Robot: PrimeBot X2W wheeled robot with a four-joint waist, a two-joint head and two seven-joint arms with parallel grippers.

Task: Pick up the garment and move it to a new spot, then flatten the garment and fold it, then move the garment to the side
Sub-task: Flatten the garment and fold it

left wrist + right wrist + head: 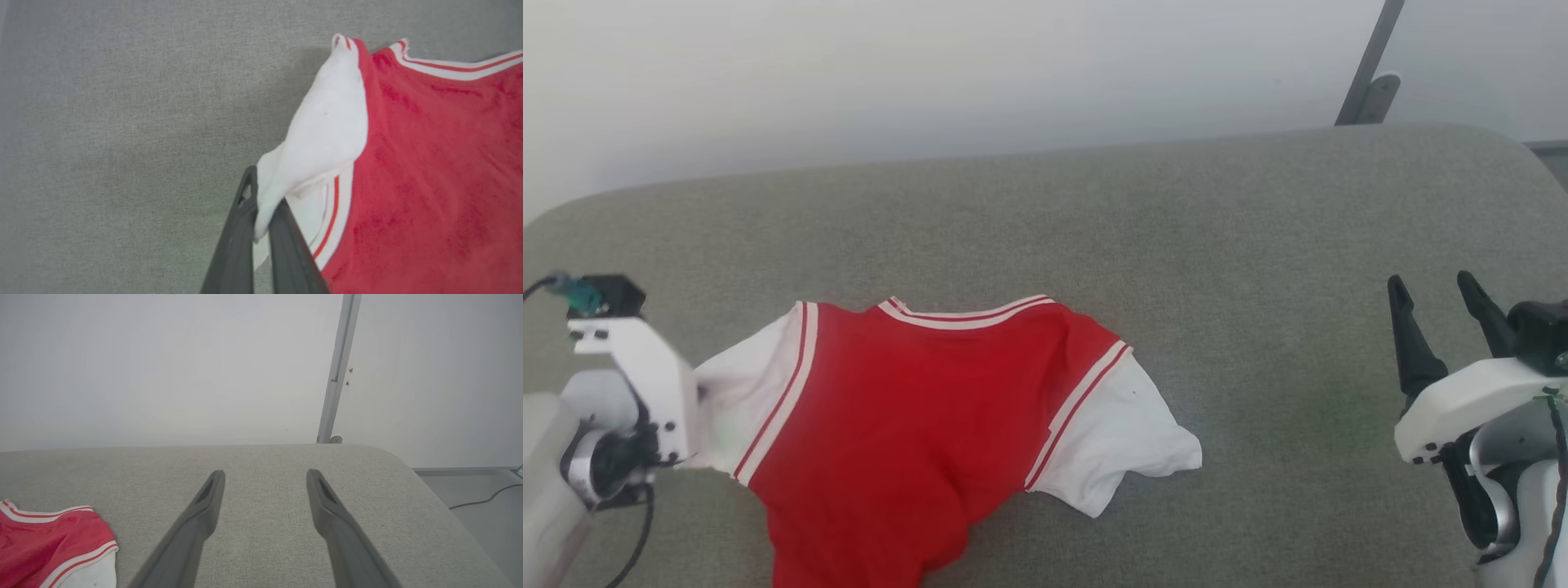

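Observation:
The garment (pixel 907 425), a red shirt with white short sleeves and red-white striped trim, lies on the grey padded surface (pixel 1094 220) with its plain red side up and its collar toward the far edge. My left gripper (pixel 261 212) is shut on the tip of the garment's (pixel 429 163) white sleeve, which is pinched between the two dark fingers (pixel 239 228). In the head view the left wrist (pixel 637 384) shows, at the sleeve's end. My right gripper (pixel 1436 314) stands open at the right, well clear of the shirt. A corner of the garment (pixel 49 547) shows at the lower left of the right wrist view, where the right gripper (pixel 265 477) is open over bare fabric.
A pale wall runs behind the surface, with a grey metal post (pixel 1368 65) at the back right. The surface's rounded right edge (pixel 433 490) drops to a floor with a cable (pixel 486 500).

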